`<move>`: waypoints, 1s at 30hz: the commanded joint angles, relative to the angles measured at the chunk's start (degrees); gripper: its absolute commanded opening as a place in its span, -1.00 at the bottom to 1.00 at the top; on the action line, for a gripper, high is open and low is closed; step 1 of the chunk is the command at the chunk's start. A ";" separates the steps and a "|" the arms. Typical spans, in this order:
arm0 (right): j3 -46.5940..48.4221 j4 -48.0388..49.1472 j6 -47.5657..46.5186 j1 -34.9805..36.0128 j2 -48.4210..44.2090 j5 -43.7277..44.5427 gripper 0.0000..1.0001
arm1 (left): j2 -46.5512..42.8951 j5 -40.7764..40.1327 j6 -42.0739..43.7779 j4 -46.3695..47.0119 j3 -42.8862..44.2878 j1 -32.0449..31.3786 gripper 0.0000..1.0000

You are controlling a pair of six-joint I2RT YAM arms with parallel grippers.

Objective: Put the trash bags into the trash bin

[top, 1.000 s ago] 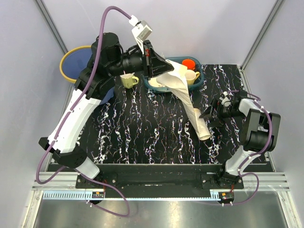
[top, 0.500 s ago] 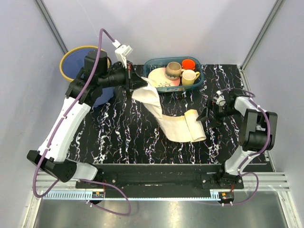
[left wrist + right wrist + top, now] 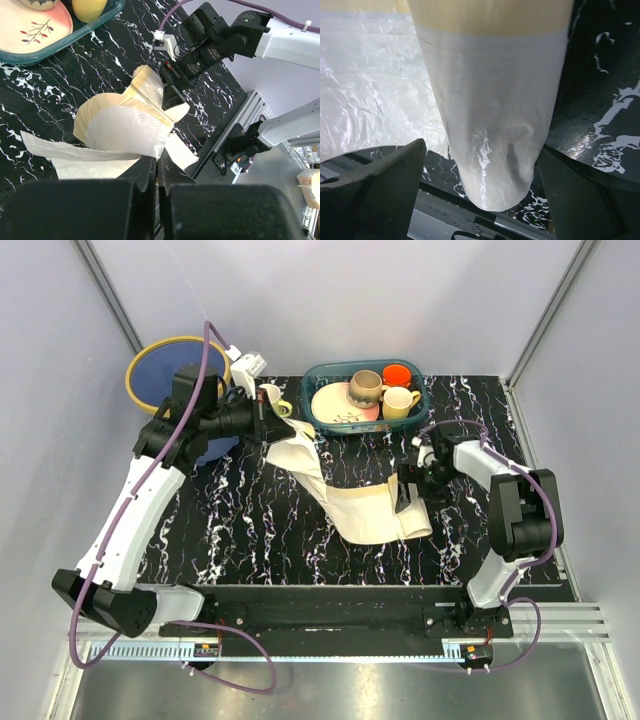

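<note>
The trash bags are one long cream-white film sack (image 3: pixel 345 502) lying across the black marbled table, rolled up at its right end (image 3: pixel 408 512). My left gripper (image 3: pixel 268 426) is shut on the sack's upper left end and holds it high above the table. In the left wrist view (image 3: pixel 159 161) the film (image 3: pixel 125 131) runs out from the shut jaws. My right gripper (image 3: pixel 408 490) is open and straddles the rolled end (image 3: pixel 490 125), with one finger (image 3: pixel 380 190) on each side. The trash bin (image 3: pixel 160 368), blue with a yellow rim, stands at the far left, partly hidden by my left arm.
A teal basket (image 3: pixel 420 405) at the back centre holds a cream plate (image 3: pixel 335 403), a brown mug, a yellow mug and an orange cup. A small yellow mug (image 3: pixel 273 400) stands on the table behind and below my left gripper.
My left gripper has swung left and down from above the basket toward the bin, dragging the sack's end with it. My right gripper has moved left onto the rolled end.
</note>
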 commanded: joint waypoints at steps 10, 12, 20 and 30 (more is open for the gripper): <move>3.67 1.41 3.08 5.45 3.68 16.19 0.99 | -2.89 -1.55 0.17 0.68 -5.89 1.11 -1.00; 3.93 1.41 3.61 5.45 3.77 16.46 1.00 | -3.42 -1.29 0.26 0.59 -7.21 1.11 -1.00; 3.14 2.03 5.27 8.35 2.89 11.63 0.99 | -3.86 -1.20 0.17 1.56 -10.11 1.11 -1.00; 5.25 1.85 4.84 8.96 2.27 11.71 0.99 | -3.51 -0.41 -0.09 2.26 -11.08 1.11 -1.00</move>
